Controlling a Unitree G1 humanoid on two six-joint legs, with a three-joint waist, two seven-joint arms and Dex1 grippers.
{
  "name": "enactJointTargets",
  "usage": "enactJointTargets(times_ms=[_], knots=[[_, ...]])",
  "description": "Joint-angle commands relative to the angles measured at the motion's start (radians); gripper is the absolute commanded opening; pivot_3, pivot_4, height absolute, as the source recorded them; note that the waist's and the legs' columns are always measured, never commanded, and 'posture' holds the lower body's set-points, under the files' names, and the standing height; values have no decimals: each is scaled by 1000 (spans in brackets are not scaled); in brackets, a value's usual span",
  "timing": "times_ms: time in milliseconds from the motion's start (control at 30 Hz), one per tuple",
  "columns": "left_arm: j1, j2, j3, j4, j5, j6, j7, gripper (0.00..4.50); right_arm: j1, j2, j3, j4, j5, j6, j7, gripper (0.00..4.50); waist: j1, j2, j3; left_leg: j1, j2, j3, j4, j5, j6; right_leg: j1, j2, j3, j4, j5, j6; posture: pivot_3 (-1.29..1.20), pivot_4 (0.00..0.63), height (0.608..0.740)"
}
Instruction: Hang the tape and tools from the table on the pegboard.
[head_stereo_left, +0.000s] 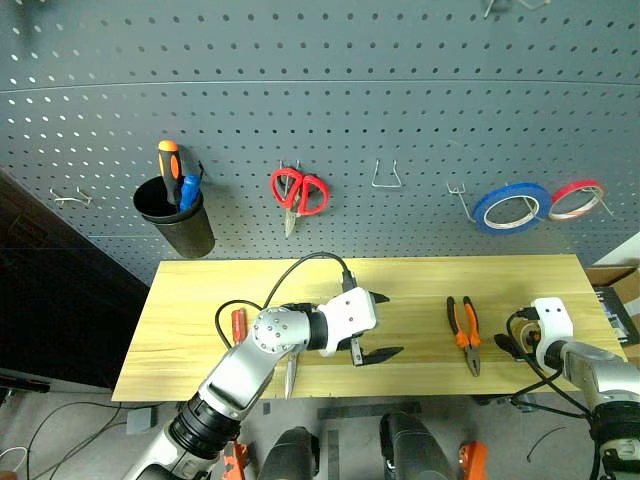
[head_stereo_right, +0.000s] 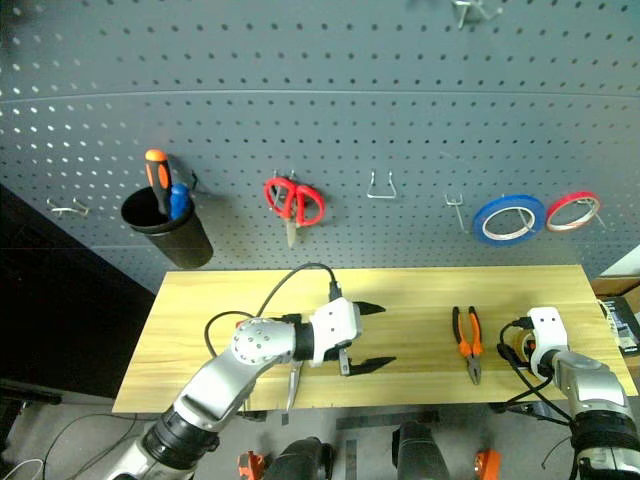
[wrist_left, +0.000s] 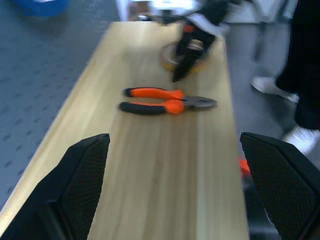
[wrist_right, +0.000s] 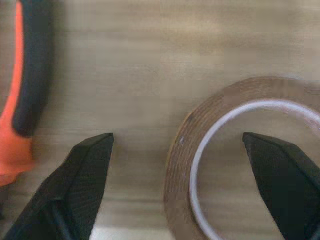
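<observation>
desk (head_stereo_left: 400, 275) of light yellow wood stands below the grey pegboard (head_stereo_left: 400, 90). left pincer (head_stereo_left: 375, 325) hovers over the middle of the desk, pointing toward the right end, its 2 black fingers spread wide and gripping nothing. right pincer (wrist_right: 180, 190) is low at the right end of the desk, fingers apart, 1 outside the tape roll (wrist_right: 225, 150) and 1 over its hole; the roll lies flat on the wood, and i cannot tell if a finger touches it. small pliers (head_stereo_left: 464, 334) with orange-and-black handles lie flat just left of the tape, handles toward the pegboard, nose toward the near edge. red-handled screwdriver (head_stereo_left: 238, 325) lies on the left part of the desk, partly behind the left arm. a pointed metal tip (head_stereo_left: 290, 375) shows under that arm near the front edge; cannot tell what it belongs to. on the pegboard: black cup (head_stereo_left: 180, 218) with 2 handles in it, red scissors (head_stereo_left: 298, 192), blue tape roll (head_stereo_left: 512, 208), red tape roll (head_stereo_left: 577, 199).
</observation>
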Motion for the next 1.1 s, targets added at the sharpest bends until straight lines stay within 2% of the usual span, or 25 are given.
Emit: enactJointTargets(times_ms=[33,100,233,333,400,500,567,667,733,800,900,1000,1100], knots=[[-20,-7,-18,-19,23,-63,-6,4500,-28,-19,43,114,-46,-14,39,3341,1,-1,1,0,0,0,0,0,0,0,0,0,0,0,0,-19,271,740],[-28,-11,-20,-5,24,-81,-12,4500,-47,-20,54,160,-59,-17,51,2671,2,-2,0,0,0,0,1,0,0,1,0,0,0,0,0,-15,260,740],[-43,-47,14,-9,-66,-24,-38,4500,-79,-14,48,248,-62,-8,53,1315,3,-6,-2,0,0,-1,2,2,-3,1,0,0,0,1,0,-14,238,740],[-71,-66,21,15,-68,-34,-33,4500,-82,-19,28,261,-66,-40,24,465,5,-10,-5,0,0,-1,2,2,-4,1,0,0,-1,1,1,-30,215,740],[-77,-77,17,25,-67,-43,-35,4500,-75,-20,8,242,-58,-54,11,443,5,-11,-9,0,0,-1,2,2,-4,1,0,0,-1,2,1,-35,210,740],[-89,-114,38,7,-128,-24,-46,4500,37,-26,-25,9,-37,-35,1,443,12,-6,-11,-1,-1,0,2,2,-4,1,0,0,-1,2,2,-62,194,740],[-98,-123,43,11,-133,-40,-50,4500,151,-26,-57,-220,-32,-11,-26,443,14,-3,-13,-7,-1,-3,3,2,-4,-4,-1,-1,-2,3,3,-66,191,740],[-103,-120,47,23,-123,-73,-49,4500,325,-6,-108,-584,-34,40,-90,443,14,9,-20,-19,-3,-1,5,3,-5,-17,-3,-1,1,3,3,-75,191,740],[-99,-123,60,36,-108,-98,-21,4500,449,28,-101,-844,-72,68,-150,443,7,11,-21,-22,-3,0,5,3,-5,-20,-4,-2,2,3,4,-83,191,740],[-94,-130,77,57,-85,-131,18,4500,537,83,-54,-1035,-108,98,-210,443,0,12,-22,-21,-2,1,5,3,-6,-20,-3,-1,2,3,4,-100,192,740],[-77,-134,120,81,-69,-183,73,4500,614,206,99,-1247,-227,102,-362,443,-2,11,-24,-19,0,0,5,5,-9,-18,0,-1,2,5,3,-111,191,740],[-71,-138,147,91,-66,-227,102,4500,606,235,252,-1316,-419,16,-471,443,-4,11,-24,-15,1,0,5,7,-12,-16,2,0,2,6,2,-122,192,740],[-69,-165,191,89,-62,-248,171,4500,541,225,366,-1335,-565,-92,-512,443,-5,10,-25,-14,-2,1,5,8,-11,-15,3,1,1,7,4,-124,192,740]])
